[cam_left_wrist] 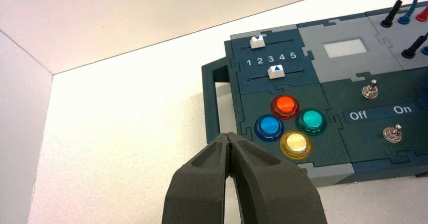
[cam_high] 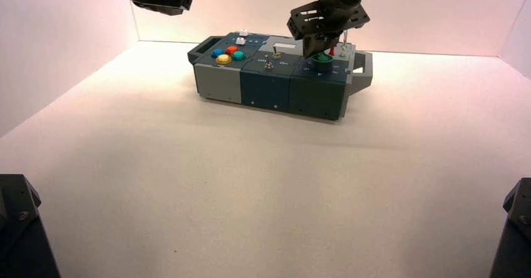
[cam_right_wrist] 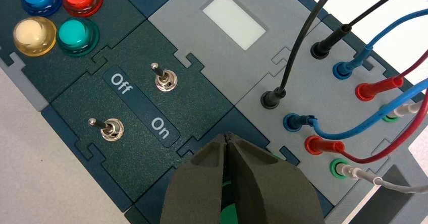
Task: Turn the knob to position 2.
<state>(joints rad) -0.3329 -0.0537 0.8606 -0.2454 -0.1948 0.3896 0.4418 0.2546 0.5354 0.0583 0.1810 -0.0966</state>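
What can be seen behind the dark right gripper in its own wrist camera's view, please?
Behind the right gripper, slivers of the round green knob show between its fingers. The rest of the knob, including its pointer, is covered, so its position cannot be read.

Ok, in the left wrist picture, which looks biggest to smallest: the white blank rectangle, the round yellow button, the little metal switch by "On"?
1. White blank rectangle
2. Round yellow button
3. Little metal switch by "On"

The rectangle is wider, but the top two look close.
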